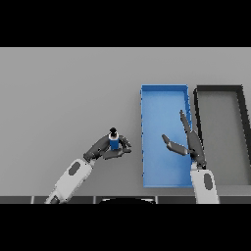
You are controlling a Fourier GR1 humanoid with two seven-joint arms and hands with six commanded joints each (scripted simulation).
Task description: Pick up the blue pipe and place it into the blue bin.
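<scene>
A small blue pipe (114,142) with a black top stands upright on the grey table, left of the blue bin (164,93). My left hand (104,148) is wrapped round it, fingers behind and thumb curled in front. My right hand (190,143) hovers over the bin's right half with its fingers straight and its thumb spread to the left; it holds nothing.
A black bin (219,88) with a grey floor stands right beside the blue bin on its right. The grey table (63,93) stretches out to the left and behind.
</scene>
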